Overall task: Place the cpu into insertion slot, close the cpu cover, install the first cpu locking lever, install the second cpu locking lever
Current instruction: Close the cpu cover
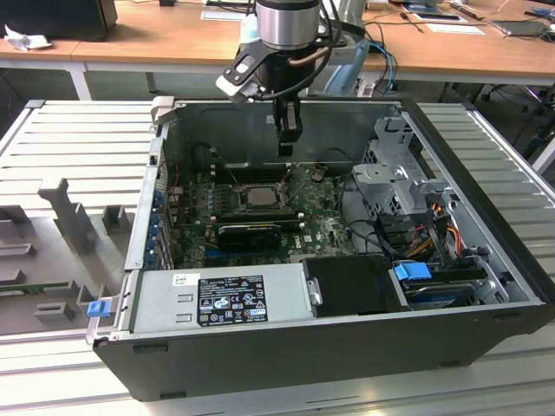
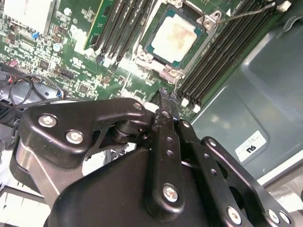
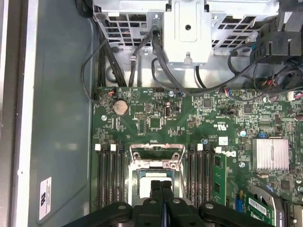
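Gripper: one gripper [image 1: 289,146], hanging inside the open computer case [image 1: 260,347], above the board and just beside the insertion slot [image 2: 147,57]. It holds nothing.
Fingers: two fingers [image 3: 156,195], pressed together and empty. Their tips appear clear of the insertion slot's rim.
Cpu: one cpu [image 2: 174,38], lying flat inside the insertion slot with its pale top up.
Cpu cover: one cpu cover [image 2: 145,38]. It appears to lie down around the cpu, but I cannot tell whether it is fully seated.
Locking levers: two thin locking levers [image 2: 246,13] counted, standing free at opposite sides of the insertion slot and not latched.
Memory slots: two banks of memory slots [image 2: 222,52], one on each side of the insertion slot. One green memory module [image 2: 97,21] sits in the outermost place of one bank.
Step in hand (judgement): placement looks done, and the work stands at securing the cover and the levers.
Doing it well (judgement): use the joined fingers as a single pushing tip. Bear on the frame or a lever rod, never on the cpu top. Press squarely so the cover cannot skew, and keep the tip off the latches of the memory slots flanking the insertion slot.
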Controlling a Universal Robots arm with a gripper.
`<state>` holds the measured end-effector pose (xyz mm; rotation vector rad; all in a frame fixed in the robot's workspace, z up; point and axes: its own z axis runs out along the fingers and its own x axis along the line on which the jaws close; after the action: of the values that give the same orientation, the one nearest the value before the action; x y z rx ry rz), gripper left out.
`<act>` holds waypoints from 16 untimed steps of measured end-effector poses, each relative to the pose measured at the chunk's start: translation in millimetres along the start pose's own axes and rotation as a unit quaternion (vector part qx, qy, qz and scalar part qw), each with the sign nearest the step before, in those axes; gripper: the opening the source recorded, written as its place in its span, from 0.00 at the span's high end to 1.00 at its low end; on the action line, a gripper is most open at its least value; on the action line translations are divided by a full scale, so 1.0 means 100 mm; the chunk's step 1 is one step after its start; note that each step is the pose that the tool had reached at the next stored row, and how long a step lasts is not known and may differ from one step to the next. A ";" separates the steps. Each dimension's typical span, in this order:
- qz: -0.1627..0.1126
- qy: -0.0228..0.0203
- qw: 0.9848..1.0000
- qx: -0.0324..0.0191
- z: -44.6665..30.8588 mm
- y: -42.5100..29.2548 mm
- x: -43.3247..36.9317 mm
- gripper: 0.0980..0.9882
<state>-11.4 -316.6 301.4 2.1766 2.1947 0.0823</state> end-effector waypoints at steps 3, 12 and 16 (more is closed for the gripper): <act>0.000 0.000 1.000 0.000 -0.016 0.070 0.000 0.99; 0.000 0.000 1.000 0.000 -0.013 0.246 -0.002 0.99; 0.000 0.000 1.000 0.000 0.004 0.310 -0.003 0.99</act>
<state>19.5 -316.6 303.3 2.1764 2.1950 0.0821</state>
